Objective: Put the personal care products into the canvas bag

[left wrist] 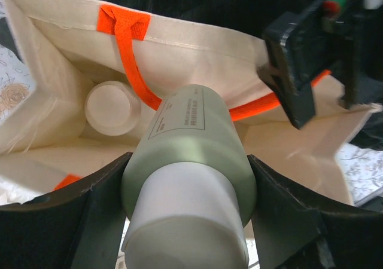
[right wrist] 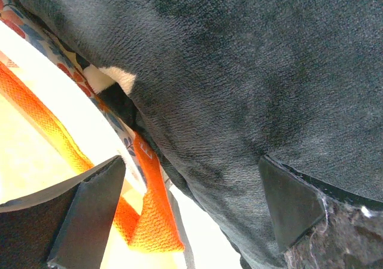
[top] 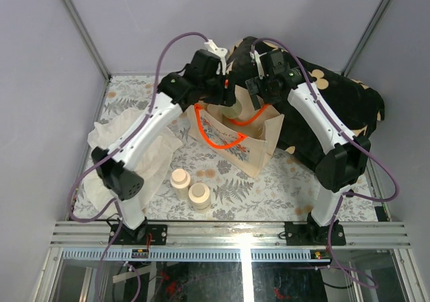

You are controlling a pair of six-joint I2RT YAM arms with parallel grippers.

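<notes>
Left hand (left wrist: 188,158) is clamped on a pale green bottle (left wrist: 191,131), one finger on each side of the body. The cream cap faces the wrist camera and the base points down toward the open mouth of the bag (left wrist: 60,89). The bottle hangs over the opening; whether it touches anything inside cannot be told. A second bottle (left wrist: 112,107) stands inside the bag, cap up, in a corner just beside an orange handle (left wrist: 128,54). In the top view the bag sits mid-bench between the two arms, its far side against the black cloth (top: 336,107) heaped at the right rear. Right hand (right wrist: 190,160) is at the bag's far rim, fingers spread wide and gripping nothing. The black cloth fills the gap between them, and the bag's rim and handle show beside the finger at the left of that view. A third bottle (top: 179,178) and a fourth bottle (top: 199,196) stand upright on the bench (top: 269,181), just beside each other, in front of the bag toward the left arm's base. A white plastic bag (top: 134,131) lies crumpled on the left, under the left arm.
</notes>
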